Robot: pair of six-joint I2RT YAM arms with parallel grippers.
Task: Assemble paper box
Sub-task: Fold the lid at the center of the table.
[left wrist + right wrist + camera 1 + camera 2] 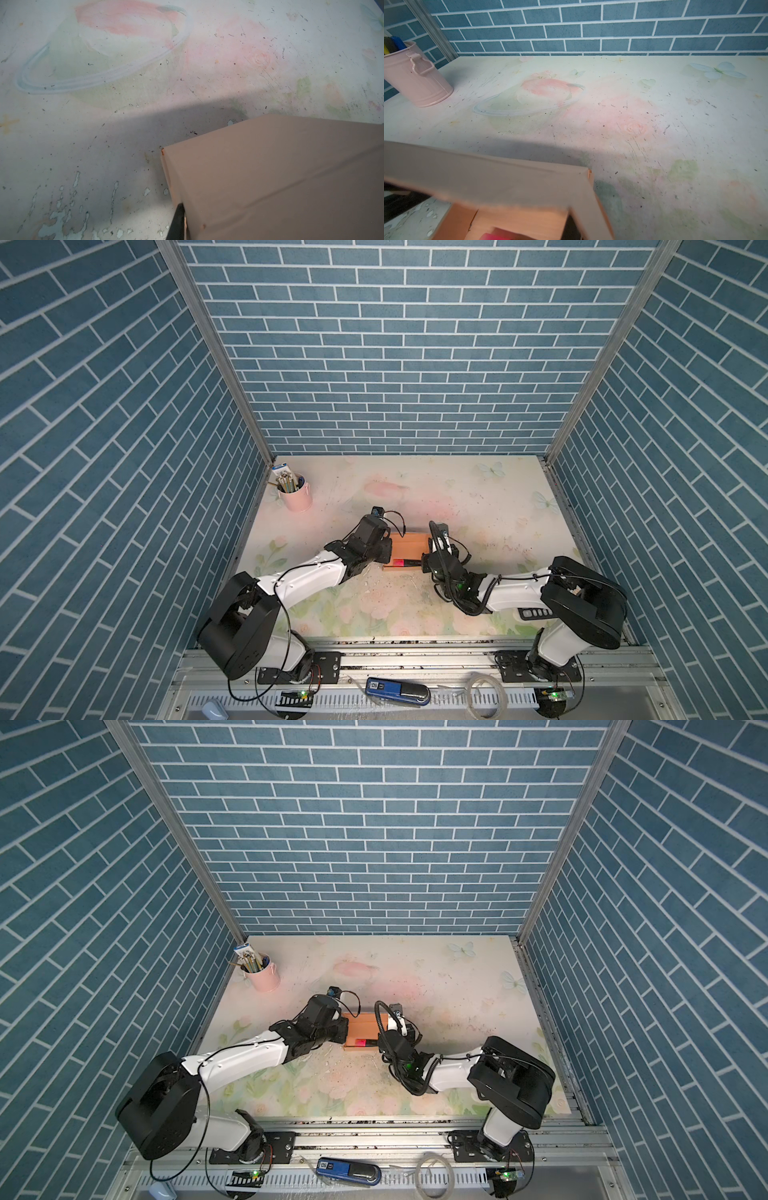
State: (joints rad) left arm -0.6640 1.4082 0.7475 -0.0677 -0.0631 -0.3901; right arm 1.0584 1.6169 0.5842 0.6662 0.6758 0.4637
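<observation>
The peach-orange paper box (409, 547) (362, 1028) sits mid-table, open at the top, between my two grippers. A dark object with a red patch (401, 562) lies inside along its near side. My left gripper (388, 552) is shut on the box's left end wall; the left wrist view shows one black finger (177, 222) pressed against the outside of that wall (270, 176). My right gripper (426, 558) is shut on the right end wall; in the right wrist view a dark finger (572, 228) sits inside the box against the wall (589, 207). The other fingers are hidden.
A pink metal bucket of pens (296, 491) (415, 76) stands at the back left corner. Blue brick-pattern walls close in three sides. On the front rail lie a blue device (397, 691) and a coil of clear tubing (486, 691).
</observation>
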